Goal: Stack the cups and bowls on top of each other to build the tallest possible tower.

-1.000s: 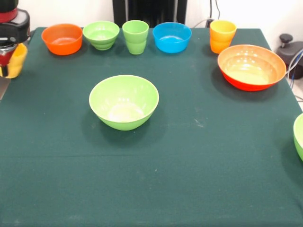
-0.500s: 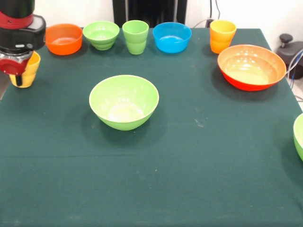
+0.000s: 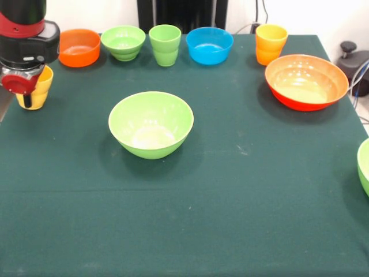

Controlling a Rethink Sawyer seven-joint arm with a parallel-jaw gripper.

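My gripper (image 3: 27, 95) is at the table's far left, shut on the yellow cup (image 3: 41, 88), which is upright and low over the cloth. A large light green bowl (image 3: 151, 124) stands mid-table. In the back row are a small orange bowl (image 3: 78, 47), a small light green bowl (image 3: 123, 42), a light green cup (image 3: 165, 45), a small blue bowl (image 3: 209, 45) and an orange-yellow cup (image 3: 271, 44). A large orange-red bowl (image 3: 306, 82) sits at the right. Another light green bowl (image 3: 364, 166) is cut off by the right edge. The purple bowl is out of view.
The dark green table cloth (image 3: 230, 219) ends at the left edge just beside the gripper. The robot's black pedestal (image 3: 181, 11) stands behind the back row. A black object with cables (image 3: 350, 57) lies off the table's right side.
The gripper has moved right and slightly down with the yellow cup, from beyond the table's left edge to over the cloth. The bowls and other cups have not moved.
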